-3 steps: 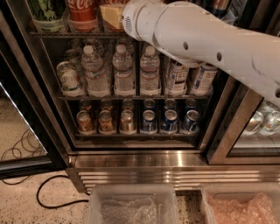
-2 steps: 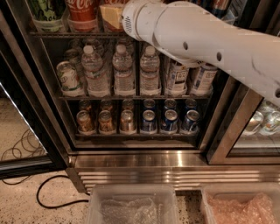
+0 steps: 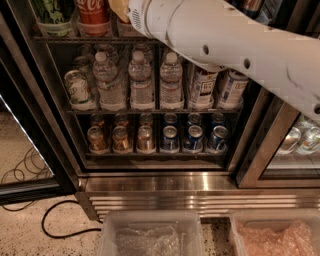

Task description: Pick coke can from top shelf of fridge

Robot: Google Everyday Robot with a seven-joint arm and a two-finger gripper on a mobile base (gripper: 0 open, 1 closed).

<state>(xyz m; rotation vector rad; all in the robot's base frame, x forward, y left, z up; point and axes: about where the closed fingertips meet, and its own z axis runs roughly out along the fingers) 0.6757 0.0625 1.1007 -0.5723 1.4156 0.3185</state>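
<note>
The coke can point(image 3: 93, 15), red with white script, stands on the top shelf point(image 3: 60, 39) of the fridge point(image 3: 45, 125), cut off by the top edge of the camera view. A green-and-white can point(image 3: 52, 12) stands to its left. My white arm point(image 3: 225, 45) reaches from the right edge up to the top shelf, and its wrist end point(image 3: 137, 15) sits just right of the coke can. A yellowish thing point(image 3: 119, 7) shows between the wrist and the can. My gripper is past the top edge, out of view.
Water bottles point(image 3: 141, 80) fill the middle rack, with white-labelled bottles point(image 3: 202, 87) to their right. Gold-brown cans point(image 3: 121, 139) and blue cans point(image 3: 194, 139) stand on the lowest rack. Two clear bins point(image 3: 150, 235) point(image 3: 280, 235) stand on the floor below. A black cable point(image 3: 60, 220) lies at left.
The wrist end of my arm has shifted a little to the left, closer to the coke can. The cans and bottles have not moved.
</note>
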